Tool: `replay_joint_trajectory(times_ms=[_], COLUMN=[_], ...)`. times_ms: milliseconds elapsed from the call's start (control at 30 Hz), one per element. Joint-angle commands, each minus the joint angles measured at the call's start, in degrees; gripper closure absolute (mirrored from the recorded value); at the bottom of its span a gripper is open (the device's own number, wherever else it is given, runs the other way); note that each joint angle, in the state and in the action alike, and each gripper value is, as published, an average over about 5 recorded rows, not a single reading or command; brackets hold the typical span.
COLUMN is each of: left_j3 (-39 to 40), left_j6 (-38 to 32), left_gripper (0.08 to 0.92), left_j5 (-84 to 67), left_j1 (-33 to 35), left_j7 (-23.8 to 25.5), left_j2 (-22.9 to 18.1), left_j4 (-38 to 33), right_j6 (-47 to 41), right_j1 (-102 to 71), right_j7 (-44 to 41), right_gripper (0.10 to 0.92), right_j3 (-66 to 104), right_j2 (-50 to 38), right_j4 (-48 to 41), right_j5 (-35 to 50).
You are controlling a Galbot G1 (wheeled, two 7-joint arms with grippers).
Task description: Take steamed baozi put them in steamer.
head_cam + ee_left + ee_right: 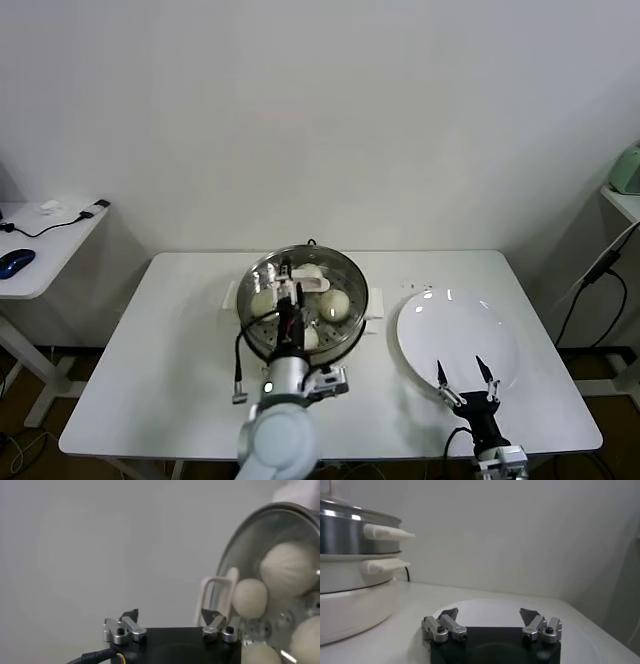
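So your left gripper [291, 276] is hanging right over the steamer [304, 301], which sits around the middle of the table [170, 350], a bit toward the far edge. Its fingers [129, 616] are spread apart with nothing between them. You can see the steamed baozi [333, 303] lying inside on the perforated tray; the head view shows one toward the pot's left side, one toward its right and one near the front rim, partly behind the arm, plus another pale bit at the back that's hard to tell. The left wrist view shows them sitting close together against the shiny wall, next to the white loop handle [216, 598].

Your right gripper [464, 381] is down by the near right part of the table, over the near edge of the white plate [458, 335], fingers [449, 616] open and holding nothing. The plate is just beside the steamer on its right, not touching it.

Off to the left there's a separate side desk [40, 250] with a blue mouse [16, 262] and a cable, well apart from everything.
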Motion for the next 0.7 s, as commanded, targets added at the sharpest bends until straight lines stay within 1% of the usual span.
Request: replay_joint_trajectory(times_ms=[33, 133, 167, 200, 267, 367, 433, 533, 600, 700], left_j3=[-8.4, -16.9, -20.7, -24.5, -31.9, -42.1, -46.1, -48.2, -48.1, -47.2], left_j6=[-9.5, -17.5, -20.5, -23.3, -27.3, -30.3, -32.2, -36.8, -39.5, -42.5], left_gripper=[0.194, 0.179, 0.178, 0.178, 0.177, 0.177, 0.177, 0.177, 0.177, 0.177], left_j5=[-27.6, -43.5, -48.3, -53.4, -64.1, -82.0, -92.0, -101.9, -105.2, -106.0], left_j1=[5.0, 7.0, 8.0, 9.2, 11.6, 15.5, 17.7, 20.1, 20.9, 20.8], left_j7=[-10.8, -19.1, -21.0, -22.3, -23.0, -22.6, -21.7, -19.2, -17.2, -14.5], left_j2=[2.8, 3.3, 3.1, 2.8, 2.7, 4.1, 5.8, 9.6, 11.7, 12.3], left_j4=[-11.5, -12.2, -12.2, -12.2, -12.2, -11.0, -8.2, -1.1, 3.9, 9.4], right_j6=[2.1, 3.0, 3.2, 3.4, 3.7, 4.0, 3.9, 3.5, 2.9, 2.1], right_j1=[-1.1, -1.4, -1.4, -1.3, -1.1, -0.5, -0.1, 0.5, 0.8, 1.1], right_j7=[0.1, -0.6, -0.7, -1.0, -1.3, -1.6, -1.7, -1.7, -1.4, -0.6], right_gripper=[0.203, 0.203, 0.203, 0.203, 0.202, 0.203, 0.203, 0.202, 0.202, 0.203], right_j3=[0.6, 1.1, 1.2, 1.2, 1.2, 1.0, 0.8, 0.5, 0.3, 0.1], right_j2=[-0.4, -0.5, -0.6, -0.6, -0.6, -0.7, -1.0, -1.2, -1.1, -0.8], right_j4=[1.9, 2.5, 2.6, 2.7, 2.7, 2.5, 2.0, 0.8, 0.1, -0.4], right_j5=[4.3, 5.8, 6.2, 6.8, 8.1, 9.4, 9.5, 9.6, 9.8, 10.2])
